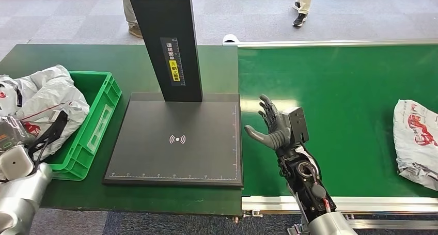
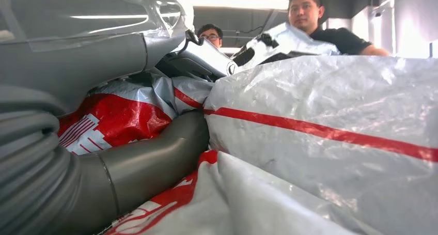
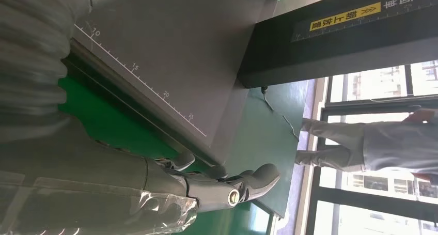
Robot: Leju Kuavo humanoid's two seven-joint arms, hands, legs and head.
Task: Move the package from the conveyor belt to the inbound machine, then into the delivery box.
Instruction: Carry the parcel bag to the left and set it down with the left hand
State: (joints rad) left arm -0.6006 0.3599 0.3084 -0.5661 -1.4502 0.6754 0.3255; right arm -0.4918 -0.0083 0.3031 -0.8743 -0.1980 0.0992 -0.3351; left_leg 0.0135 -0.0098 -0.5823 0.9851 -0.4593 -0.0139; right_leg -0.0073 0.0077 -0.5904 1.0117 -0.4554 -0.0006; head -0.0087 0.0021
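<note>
Robot hand, right (image 1: 272, 127): spread and empty, lower centre of head frame, over the conveyor belt (image 1: 341, 106) beside the inbound machine (image 1: 178, 139).
Robot hand, left (image 2: 150, 157): among bagged parcels in the delivery box (image 1: 98, 116), lower left; grip unclear.
Package (image 1: 416, 142): right edge, on the belt, well apart.
Advice: reach right, stay spread, close around the bag's bulk.
</note>
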